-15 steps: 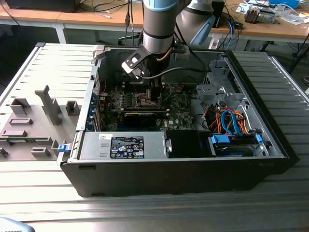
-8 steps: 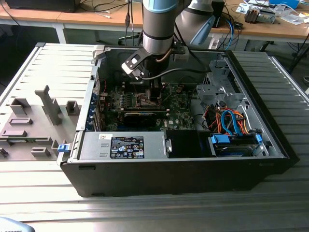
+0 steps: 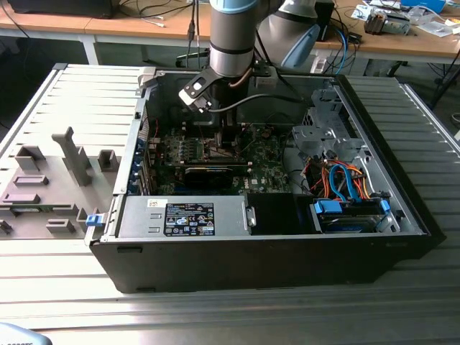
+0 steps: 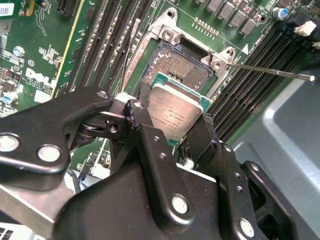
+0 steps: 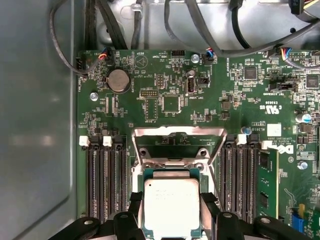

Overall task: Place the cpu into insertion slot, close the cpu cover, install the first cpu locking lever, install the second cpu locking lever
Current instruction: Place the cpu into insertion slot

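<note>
**Cpu gripped over open slot; nothing seated yet**

- Gripper [image 4: 172, 125]: fingers [image 4: 142, 125] are closed onto two opposite edges of the cpu [image 4: 175, 110], which is pinched flat with its silver face toward the cameras.
- Cpu: in both wrist views it sits just over the slot [image 4: 172, 65] and partly overlaps the near rim. I cannot tell whether they touch. The slot's pin field shows bare beyond the chip.
- Cover [image 5: 177, 134]: swung up and open behind the slot.
- Lever [image 4: 270, 70]: a thin rod sticking out free, unlatched.
- Exterior view: the arm [image 3: 231, 36] reaches down into the case [image 3: 287, 251], over the board [image 5: 165, 80].
- Judgement: step one is under way and no step is finished. Seating the chip, closing the cover and both levers are left.
</note>
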Motion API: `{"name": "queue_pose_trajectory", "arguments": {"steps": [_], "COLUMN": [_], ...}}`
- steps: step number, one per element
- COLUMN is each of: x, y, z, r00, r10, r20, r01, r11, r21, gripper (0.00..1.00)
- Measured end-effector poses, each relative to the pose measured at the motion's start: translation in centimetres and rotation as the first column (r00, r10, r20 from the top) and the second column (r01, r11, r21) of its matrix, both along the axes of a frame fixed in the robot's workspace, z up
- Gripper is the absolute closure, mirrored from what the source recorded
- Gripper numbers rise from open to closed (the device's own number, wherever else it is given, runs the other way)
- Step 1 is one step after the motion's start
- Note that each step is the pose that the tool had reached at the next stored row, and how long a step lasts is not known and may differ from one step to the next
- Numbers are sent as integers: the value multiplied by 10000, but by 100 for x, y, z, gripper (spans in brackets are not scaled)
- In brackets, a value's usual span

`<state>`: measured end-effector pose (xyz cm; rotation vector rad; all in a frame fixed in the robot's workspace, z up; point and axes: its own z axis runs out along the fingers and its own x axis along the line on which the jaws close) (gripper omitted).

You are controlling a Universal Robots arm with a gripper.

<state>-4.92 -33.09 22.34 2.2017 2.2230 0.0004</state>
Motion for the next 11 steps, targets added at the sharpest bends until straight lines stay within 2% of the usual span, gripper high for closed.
{"name": "queue_pose_trajectory", "arguments": {"steps": [3, 11], "x": [-21, -62], "y": [16, 19], "z": [-18, -82], "r00": [10000, 10000], "r10": [-1, -1], "r20": [1, 0], "r01": [1, 1], "r11": [9998, 9998], "r21": [-173, -216], "gripper": [46, 46]}}
